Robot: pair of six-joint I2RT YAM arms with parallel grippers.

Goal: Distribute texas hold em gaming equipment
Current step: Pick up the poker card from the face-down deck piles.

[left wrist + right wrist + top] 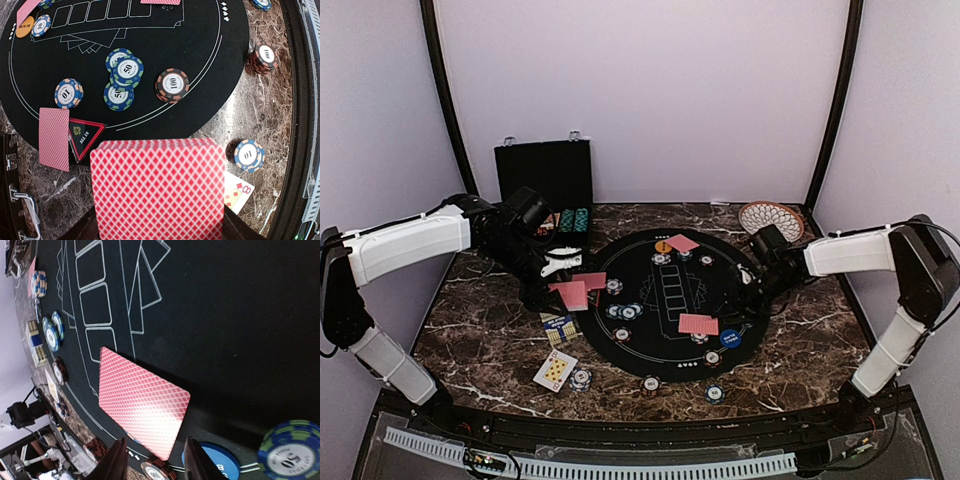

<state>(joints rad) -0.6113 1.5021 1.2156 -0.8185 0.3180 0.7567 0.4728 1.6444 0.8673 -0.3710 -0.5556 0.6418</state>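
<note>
My left gripper [560, 272] is shut on a deck of red-backed cards [157, 190], held above the left edge of the black oval mat [670, 300]. Below it lie a face-down card [54, 138], blue 10, 50 and brown 100 chips [172, 85], and an orange button [25, 27]. My right gripper [156, 462] is open and empty, low over the mat's right side. A face-down card [142, 402] lies just ahead of its fingers, with a blue button [210, 462] and a 50 chip [292, 452] beside it.
A black chip case [544, 175] stands open at the back left. A patterned plate [771, 217] sits at the back right. Face-up cards [555, 370] and loose chips [650, 383] lie on the marble near the mat's front. An "ALL IN" triangle [85, 135] lies on the mat edge.
</note>
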